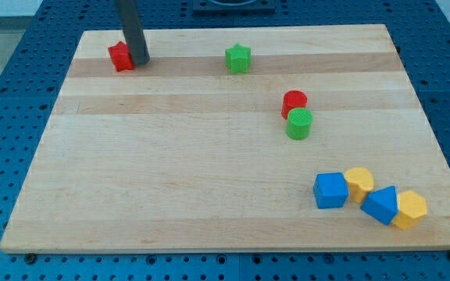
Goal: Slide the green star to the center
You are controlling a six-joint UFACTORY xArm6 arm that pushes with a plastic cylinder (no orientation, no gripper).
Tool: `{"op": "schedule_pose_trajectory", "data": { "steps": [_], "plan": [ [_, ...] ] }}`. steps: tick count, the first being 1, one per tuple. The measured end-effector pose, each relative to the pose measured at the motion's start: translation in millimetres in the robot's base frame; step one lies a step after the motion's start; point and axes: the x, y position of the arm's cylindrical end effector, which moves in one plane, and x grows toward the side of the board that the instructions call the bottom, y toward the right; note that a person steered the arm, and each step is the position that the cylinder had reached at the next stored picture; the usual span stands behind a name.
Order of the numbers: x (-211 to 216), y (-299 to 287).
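The green star (238, 58) lies near the view's top, a little right of the middle of the wooden board (170, 156). My tip (140, 60) rests on the board at the top left, touching the right side of a red block (120, 56) whose shape is partly hidden. The tip is well to the left of the green star, with bare board between them.
A red cylinder (294, 101) and a green cylinder (299, 124) touch each other right of the middle. At the bottom right sit a blue cube (330, 190), a yellow block (358, 183), a blue block (380, 205) and a yellow block (409, 209).
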Motion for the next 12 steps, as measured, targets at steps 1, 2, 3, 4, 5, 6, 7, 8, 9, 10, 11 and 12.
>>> {"op": "schedule_pose_trajectory", "data": {
  "steps": [1, 2, 3, 4, 5, 6, 7, 8, 9, 10, 11, 12],
  "plan": [
    [4, -9],
    [41, -15],
    [50, -15],
    [50, -15],
    [46, 35],
    [45, 46],
    [45, 46],
    [12, 63],
    [-38, 105],
    [-51, 182],
    [-53, 197],
    [-48, 197]
  ]
}}
